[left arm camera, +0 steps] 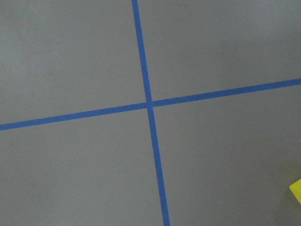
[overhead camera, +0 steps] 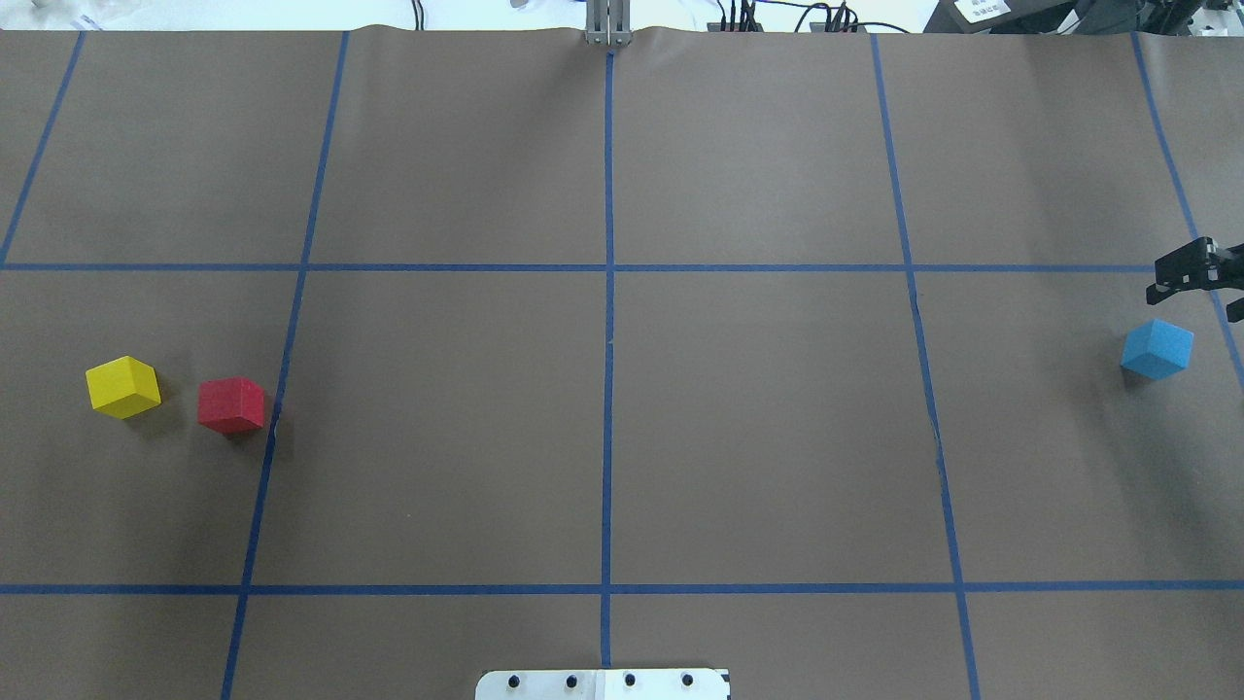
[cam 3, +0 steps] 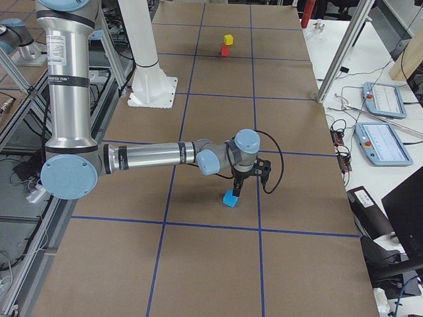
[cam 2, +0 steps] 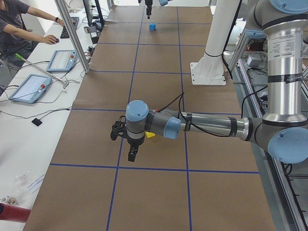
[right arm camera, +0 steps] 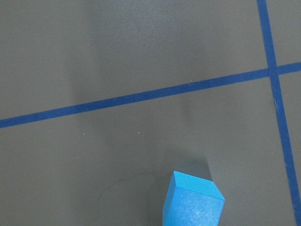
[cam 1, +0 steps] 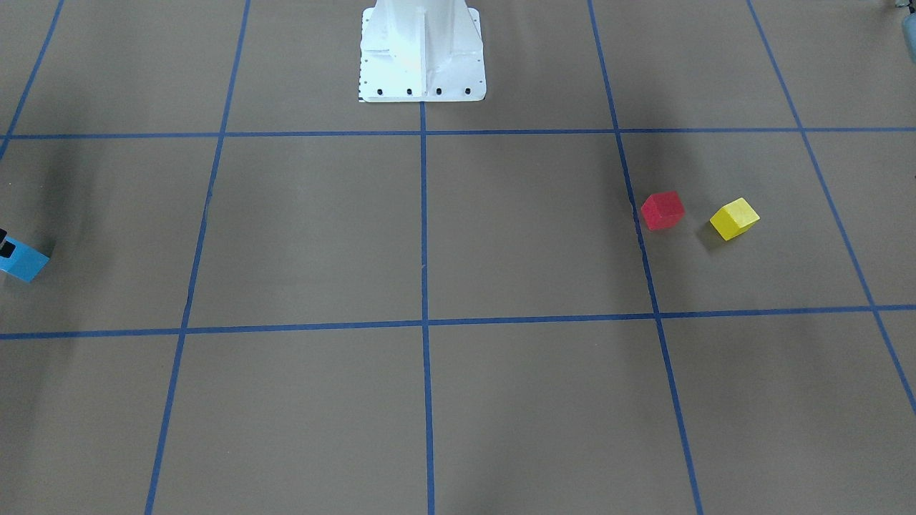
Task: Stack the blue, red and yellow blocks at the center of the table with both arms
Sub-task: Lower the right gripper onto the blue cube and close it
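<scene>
The blue block (overhead camera: 1157, 350) lies on the table at the far right edge and also shows in the right wrist view (right arm camera: 193, 201). My right gripper (overhead camera: 1203, 288) hovers just beyond and over it, cut off by the frame edge; its fingers look spread and hold nothing. The red block (overhead camera: 231, 404) and the yellow block (overhead camera: 122, 387) lie side by side at the far left, apart. My left gripper (cam 2: 126, 144) hangs over the table beside them, out of the overhead view; it is open. A yellow corner (left arm camera: 296, 190) shows in the left wrist view.
Blue tape lines (overhead camera: 608, 340) divide the brown table into squares. The white robot base (cam 1: 421, 54) stands at the robot's edge of the table. An operator (cam 2: 21, 24) sits with tablets (cam 2: 30, 86) past the far side.
</scene>
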### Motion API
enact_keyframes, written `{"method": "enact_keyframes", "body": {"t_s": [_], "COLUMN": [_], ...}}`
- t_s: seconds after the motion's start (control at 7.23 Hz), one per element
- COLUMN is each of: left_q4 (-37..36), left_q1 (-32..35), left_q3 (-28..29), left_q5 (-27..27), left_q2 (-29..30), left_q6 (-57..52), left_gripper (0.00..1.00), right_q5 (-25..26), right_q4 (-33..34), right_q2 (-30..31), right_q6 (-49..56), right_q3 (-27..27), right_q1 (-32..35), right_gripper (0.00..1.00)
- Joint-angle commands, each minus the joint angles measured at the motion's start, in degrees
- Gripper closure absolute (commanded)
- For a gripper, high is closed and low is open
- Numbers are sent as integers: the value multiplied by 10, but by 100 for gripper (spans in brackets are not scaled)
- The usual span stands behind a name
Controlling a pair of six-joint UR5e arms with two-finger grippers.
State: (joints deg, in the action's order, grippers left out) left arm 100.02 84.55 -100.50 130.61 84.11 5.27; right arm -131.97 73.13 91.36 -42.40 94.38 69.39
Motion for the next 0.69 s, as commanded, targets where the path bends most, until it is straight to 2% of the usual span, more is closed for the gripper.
{"method": "enact_keyframes", "body": {"t_s": [0.0,0.42,0.55], "left_q4": [0,1,1], "left_q1": [0,0,0], "left_q3": [0,-1,-2], "left_q5": [1,0,0], "left_q2": [0,0,0], "left_q6": [0,0,0], "left_gripper": [0,0,0], "right_q5": [22,34,34], "right_q4": [-5,-86,-88], "right_q2": [6,4,2], "right_q6": [-54,-79,-94], "right_q3": [-6,-73,-73], "right_q1": [-27,-37,-41], "right_gripper": [0,1,1]}}
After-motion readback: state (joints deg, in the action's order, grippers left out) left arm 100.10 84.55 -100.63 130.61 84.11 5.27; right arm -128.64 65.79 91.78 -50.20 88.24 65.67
